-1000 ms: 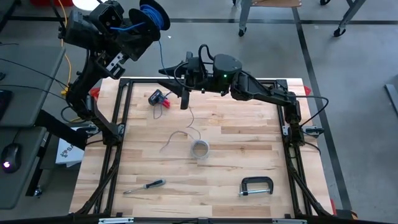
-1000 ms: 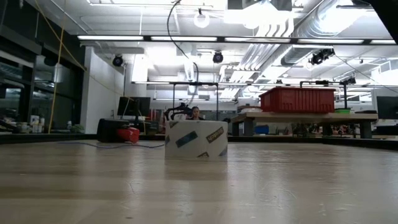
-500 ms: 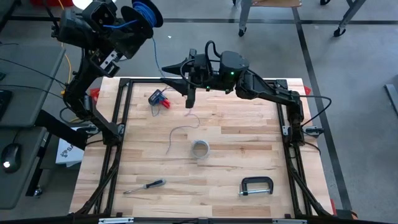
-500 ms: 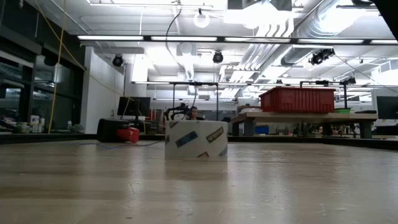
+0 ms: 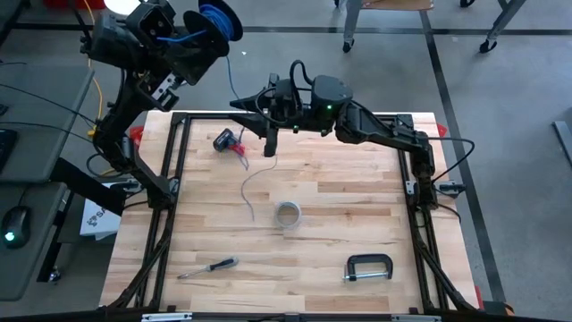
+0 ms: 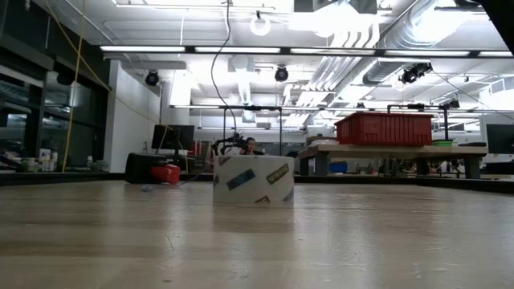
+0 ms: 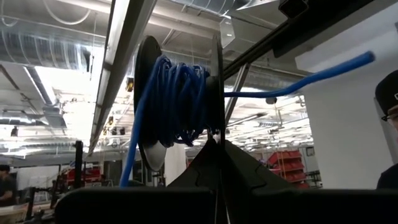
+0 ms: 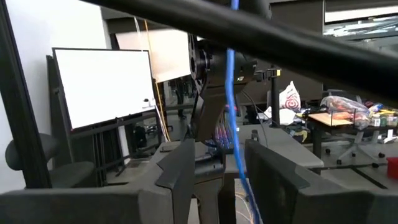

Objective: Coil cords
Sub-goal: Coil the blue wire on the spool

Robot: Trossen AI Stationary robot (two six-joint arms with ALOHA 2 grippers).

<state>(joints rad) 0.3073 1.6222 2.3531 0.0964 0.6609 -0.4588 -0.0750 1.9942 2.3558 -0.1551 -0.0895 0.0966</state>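
- High view: my left pincer (image 5: 207, 34) is up off the far-left corner of the surface (image 5: 357, 224), clamped shut on a spool (image 5: 221, 21) wound with the blue cord (image 5: 234, 85), which trails down toward the right arm. My right pincer (image 5: 267, 148) hangs over the far side of the surface; the pale grey cord (image 5: 248, 190) dangles from around there down onto the wood near a roll of tape (image 5: 287, 214). Also lying about: a red and black gadget (image 5: 229, 142), a screwdriver (image 5: 207, 266) and a C-clamp (image 5: 369, 267).
- Low view: the tape roll (image 6: 253, 179) sits mid-surface with printed label patches I can't read. A thin cord (image 6: 214, 72) hangs from above behind it. Red bin (image 6: 388, 128) on a bench in the room.
- Left wrist view: the spool (image 7: 177, 106) sits left of centre in the frame, blue cord (image 7: 180, 102) wrapped thick, one end sticking out sideways. A person (image 7: 390, 134) is at the edge.
- Right wrist view: fingers (image 8: 186, 165) stand part open, blue cord (image 8: 233, 93) running down between them; can't tell if they touch it. Blank whiteboard (image 8: 102, 84) behind, no writing.
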